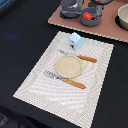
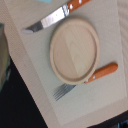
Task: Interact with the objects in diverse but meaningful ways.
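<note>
A light-blue carton (image 1: 76,41) with something white at its top stands on the far part of a beige placemat (image 1: 40,85); a sliver of it shows in the wrist view (image 2: 45,1). A red tomato (image 1: 87,16) lies in a grey pot (image 1: 94,16) on a brown board (image 1: 107,27) at the back. Another grey pan (image 1: 70,8) stands beside it. The sausage and the shaker cannot be made out. The gripper shows at the top edge of the exterior view. The wrist camera looks straight down on a round wooden plate (image 2: 75,49).
The wooden plate (image 1: 67,66) lies mid-placemat. An orange-handled knife (image 1: 66,80) (image 2: 52,17) and an orange-handled fork (image 1: 80,56) (image 2: 87,80) flank it. A pale bowl (image 1: 123,17) stands at the exterior view's far right. Dark tabletop (image 1: 20,35) surrounds the mat.
</note>
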Available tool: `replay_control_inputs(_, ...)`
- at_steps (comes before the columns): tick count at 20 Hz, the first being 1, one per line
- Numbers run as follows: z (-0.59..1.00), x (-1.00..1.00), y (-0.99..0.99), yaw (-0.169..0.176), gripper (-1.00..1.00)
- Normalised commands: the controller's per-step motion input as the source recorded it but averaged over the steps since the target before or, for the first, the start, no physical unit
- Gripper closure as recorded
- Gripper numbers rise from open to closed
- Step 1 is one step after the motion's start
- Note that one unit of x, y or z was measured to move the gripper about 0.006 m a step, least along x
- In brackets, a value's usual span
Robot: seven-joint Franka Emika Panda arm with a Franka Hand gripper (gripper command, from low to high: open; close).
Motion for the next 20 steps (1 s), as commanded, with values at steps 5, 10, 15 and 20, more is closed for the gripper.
replay_control_inputs(5, 0.01, -0.23, -0.39, -0.184, -1.00)
replay_control_inputs(10, 0.00, -0.21, -0.31, -0.229, -1.00)
replay_control_inputs(15, -0.01, -0.03, -0.19, -0.107, -1.00)
replay_control_inputs(20, 0.00, 0.00, 0.00, 0.000, -1.00)
